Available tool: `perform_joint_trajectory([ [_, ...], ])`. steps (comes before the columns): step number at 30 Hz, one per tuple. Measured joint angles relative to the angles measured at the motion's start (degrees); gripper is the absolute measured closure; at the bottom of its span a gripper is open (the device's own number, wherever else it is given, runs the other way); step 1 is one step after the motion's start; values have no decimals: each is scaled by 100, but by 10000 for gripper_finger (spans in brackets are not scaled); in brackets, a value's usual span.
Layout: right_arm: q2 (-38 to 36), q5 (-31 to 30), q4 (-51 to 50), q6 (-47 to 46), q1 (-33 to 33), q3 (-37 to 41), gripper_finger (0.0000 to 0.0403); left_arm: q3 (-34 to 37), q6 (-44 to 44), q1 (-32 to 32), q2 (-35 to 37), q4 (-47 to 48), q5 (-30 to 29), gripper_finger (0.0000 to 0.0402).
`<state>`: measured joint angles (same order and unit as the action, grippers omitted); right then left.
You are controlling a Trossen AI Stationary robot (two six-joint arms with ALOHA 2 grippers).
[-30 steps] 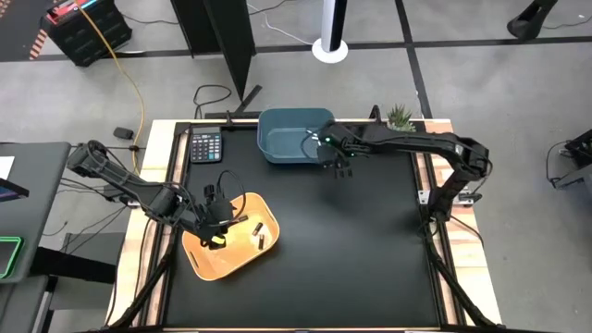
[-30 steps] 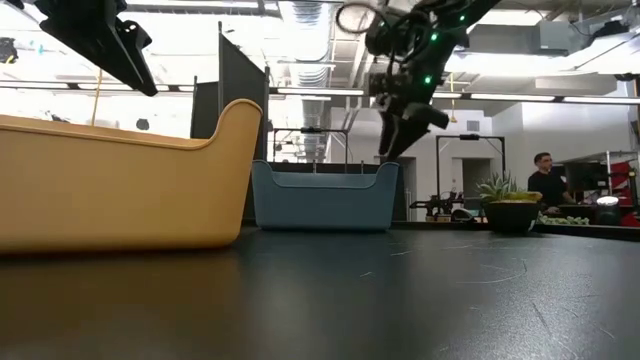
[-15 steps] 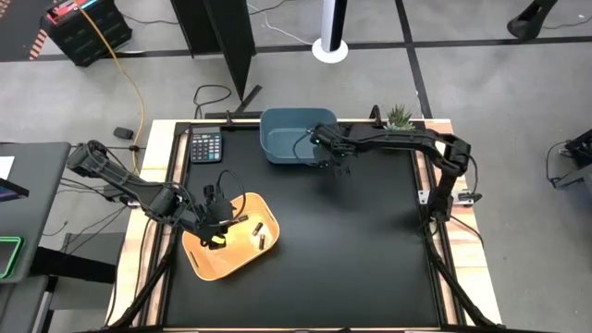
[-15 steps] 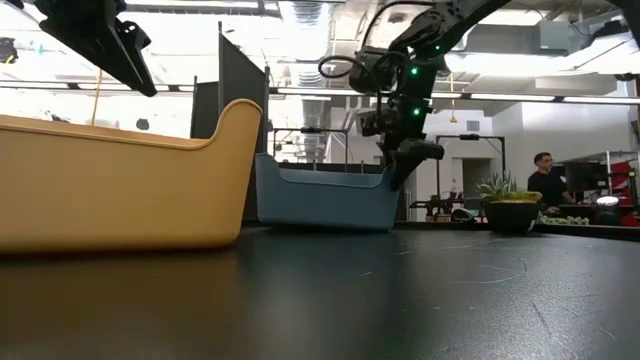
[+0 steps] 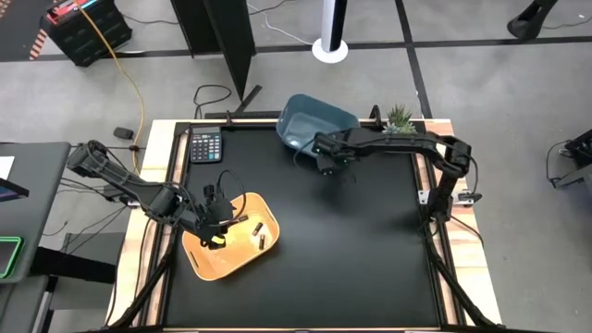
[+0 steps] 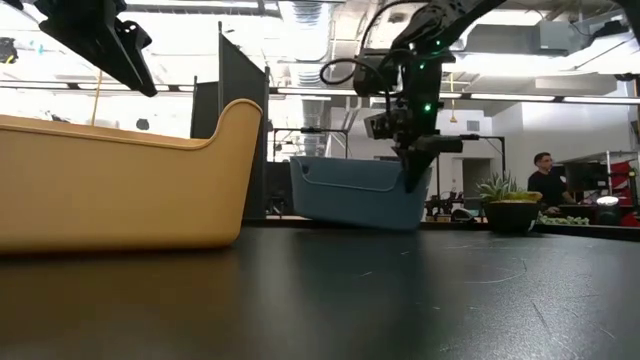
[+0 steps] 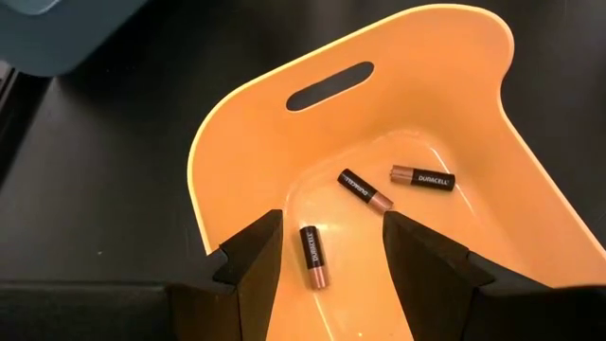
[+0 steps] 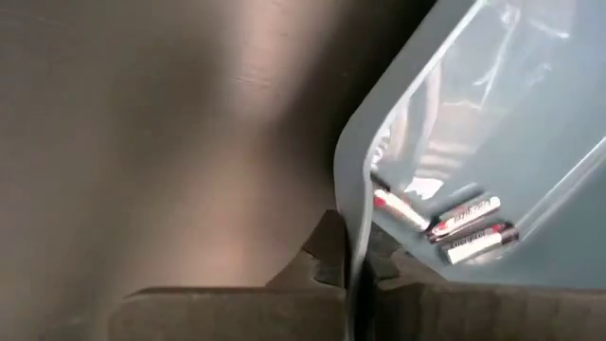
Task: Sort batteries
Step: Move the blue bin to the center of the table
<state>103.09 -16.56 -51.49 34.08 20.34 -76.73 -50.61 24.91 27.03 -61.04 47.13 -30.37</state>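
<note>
A blue tray [image 5: 314, 125] stands askew at the table's far edge, with whitish-silver batteries [image 8: 464, 225] lying inside by one wall. It also shows in the low view [image 6: 350, 190], tilted. My right gripper [image 5: 326, 159] is shut on its near wall. An orange tray [image 5: 236, 248] lies near the left, with three dark, copper-ended batteries [image 7: 365, 189] on its floor. My left gripper [image 7: 327, 270] hovers open over the orange tray, touching nothing. My right gripper pinches the blue tray's wall at its rim [image 8: 348, 189], one finger inside the tray and one outside. The fingers [image 8: 327, 251] come from above, pointing down, as the low view [image 6: 412, 170] shows. The tray sits tilted, part of its base on the table.
A calculator [image 5: 204, 145] lies at the far left of the table. A small potted plant [image 5: 400, 117] stands at the far right corner. A dark upright panel [image 5: 222, 46] stands behind the table. A person [image 6: 545, 180] is far back in the room.
My right gripper has come down onto the blue tray's wall and gone a little toward the table's left. The blue tray has turned about, shifted toward the table's right and tipped. My left arm has kept still.
</note>
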Motion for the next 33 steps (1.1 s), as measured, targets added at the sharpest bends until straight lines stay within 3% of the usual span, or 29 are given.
perform_joint_trajectory([
  [9, -155, 34, -1044, -951, -703, -2, 397, 0, -2, 0, 0, -3, -2, 223],
  [19, -789, 587, -2047, -2762, -1962, -2, 398, 0, 28, 0, 0, -4, -2, 223],
  [33, -820, 1085, -1667, -5169, -4037, -1, 398, 0, 428, 0, 0, -21, -3, 223],
])
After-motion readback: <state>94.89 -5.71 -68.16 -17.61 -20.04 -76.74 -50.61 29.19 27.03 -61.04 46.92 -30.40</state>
